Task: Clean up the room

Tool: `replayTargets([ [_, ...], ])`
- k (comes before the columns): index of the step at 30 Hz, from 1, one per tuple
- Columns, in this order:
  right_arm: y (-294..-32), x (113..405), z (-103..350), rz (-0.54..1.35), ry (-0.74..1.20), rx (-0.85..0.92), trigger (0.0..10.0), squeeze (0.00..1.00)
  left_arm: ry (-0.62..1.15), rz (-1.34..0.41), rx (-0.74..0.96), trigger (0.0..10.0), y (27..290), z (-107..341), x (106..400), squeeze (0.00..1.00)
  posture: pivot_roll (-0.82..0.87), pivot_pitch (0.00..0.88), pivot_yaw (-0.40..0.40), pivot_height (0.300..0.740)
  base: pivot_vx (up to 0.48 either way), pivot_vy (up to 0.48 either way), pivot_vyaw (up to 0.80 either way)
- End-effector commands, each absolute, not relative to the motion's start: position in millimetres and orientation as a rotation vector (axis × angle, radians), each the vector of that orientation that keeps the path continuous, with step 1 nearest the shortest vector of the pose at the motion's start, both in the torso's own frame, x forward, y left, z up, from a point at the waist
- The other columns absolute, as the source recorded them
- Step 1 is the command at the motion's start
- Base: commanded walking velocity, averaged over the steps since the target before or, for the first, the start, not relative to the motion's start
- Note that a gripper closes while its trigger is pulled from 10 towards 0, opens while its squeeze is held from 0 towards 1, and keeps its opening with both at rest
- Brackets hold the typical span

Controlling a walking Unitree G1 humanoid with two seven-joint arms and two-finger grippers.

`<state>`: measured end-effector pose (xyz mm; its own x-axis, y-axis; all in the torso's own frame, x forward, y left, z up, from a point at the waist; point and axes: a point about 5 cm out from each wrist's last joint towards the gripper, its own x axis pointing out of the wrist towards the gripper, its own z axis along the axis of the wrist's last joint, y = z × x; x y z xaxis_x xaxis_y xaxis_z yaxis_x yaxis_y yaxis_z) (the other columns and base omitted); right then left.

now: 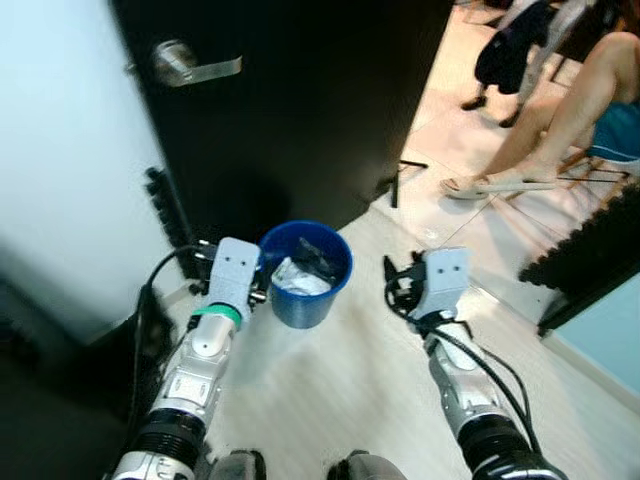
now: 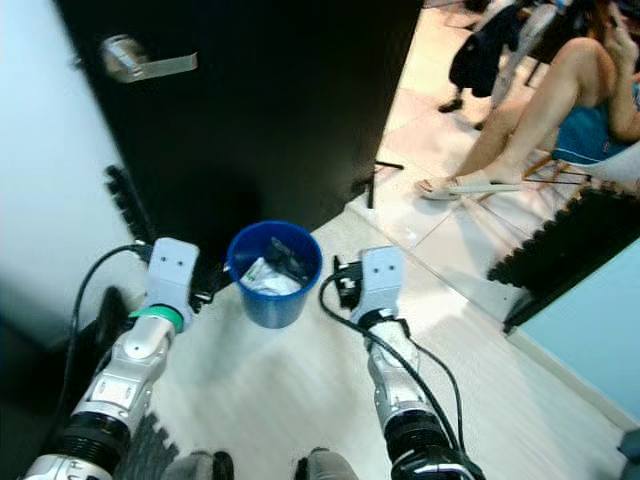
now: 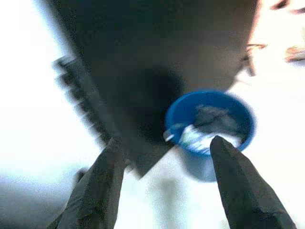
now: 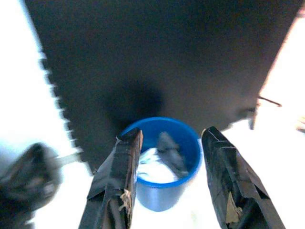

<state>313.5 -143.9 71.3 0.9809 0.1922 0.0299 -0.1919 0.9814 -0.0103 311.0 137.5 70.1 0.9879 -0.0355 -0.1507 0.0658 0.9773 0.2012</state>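
Bin (image 1: pixel 305 272), a blue round plastic one, stands on the pale floor (image 1: pixel 330 400) just in front of the black door (image 1: pixel 290 100), between the two raised arms. It is the largest loose thing here and, I judge, the one that the cleaning concerns. It looks stiff but thin-walled, so it should be light, and the smooth plastic can slip between hard fingers. The best hold is probably the upper rim, one finger inside and one outside, because the body is too wide for one gripper to go around it. If it is lifted by one side only, it may tilt and spill.

Inside the bin lie crumpled white paper (image 1: pixel 298 280) and a dark soft piece (image 4: pixel 169 151); both look very light and will not change the weight much.

Left gripper (image 3: pixel 164 148) hovers near the bin on its left side, fingers wide apart and holding nothing. Right gripper (image 4: pixel 169 143) is a little apart from the bin on its right side, pointed at it, fingers also spread and empty.

A person's legs (image 1: pixel 540 130) show on a chair beyond the doorway, well apart from the bin. A silver lever handle (image 1: pixel 190 62) is on the door.
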Motion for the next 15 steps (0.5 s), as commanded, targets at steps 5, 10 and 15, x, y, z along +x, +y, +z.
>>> replayTargets([
  [5, -150.5, 308.4, 60.4, 0.171, 0.014, 0.003, 10.0, 0.0, 0.186, -0.08, 0.211, 10.0, 130.5, 62.2, 308.8, 0.0, 0.0, 0.0, 0.017, 0.734, 0.0, 0.0, -0.75],
  [10, -150.1, 308.7, 60.5, 0.171, 0.013, 0.003, 10.0, 0.0, 0.199, -0.093, 0.215, 10.0, 128.4, 60.9, 308.8, 0.0, 0.0, 0.0, 0.018, 0.734, 0.0, 0.0, -0.77],
  [15, -149.7, 308.8, 60.4, 0.171, 0.012, 0.004, 10.0, 0.0, 0.204, -0.094, 0.212, 10.0, 128.3, 60.8, 309.1, 0.0, 0.0, 0.0, 0.021, 0.734, 0.0, 0.0, -0.77],
])
